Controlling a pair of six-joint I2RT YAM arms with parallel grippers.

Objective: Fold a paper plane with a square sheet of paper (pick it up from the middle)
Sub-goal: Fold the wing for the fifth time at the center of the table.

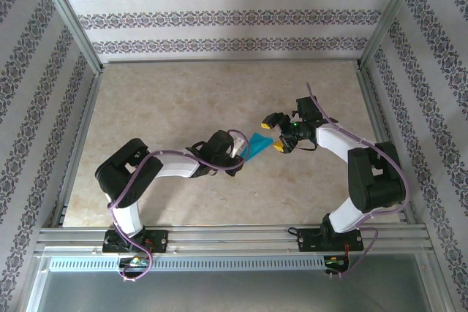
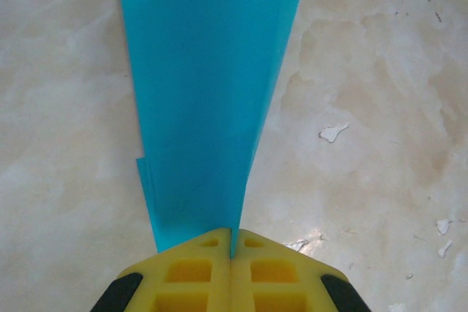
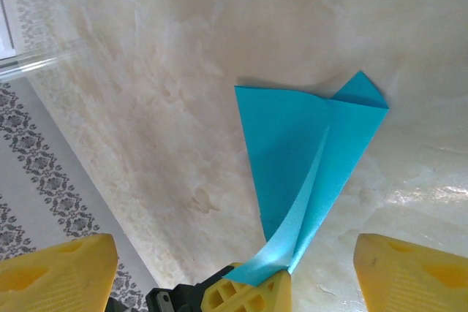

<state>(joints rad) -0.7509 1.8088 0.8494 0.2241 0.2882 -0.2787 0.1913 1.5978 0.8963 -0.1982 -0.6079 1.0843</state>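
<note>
Centrally in the overhead view, a teal paper plane (image 1: 257, 145), partly folded into a pointed, creased shape, is being held over the beige marbled table (image 1: 183, 93). Just to its left, the left gripper (image 1: 238, 148) is clamping the paper's narrow end between fully closed yellow tips. Just to its right, the right gripper (image 1: 278, 133) is facing it with jaws spread wide and nothing between them. In the right wrist view, the paper is fanning out right of centre, a raised crease running down to the pinched end at bottom centre. That gripper's own yellow fingers (image 3: 58, 272) are sitting far apart in the lower corners, clear of the paper. The step probably calls for closing squarely on the crease while the left grip is staying firm, so the layers are not slipping.
</note>
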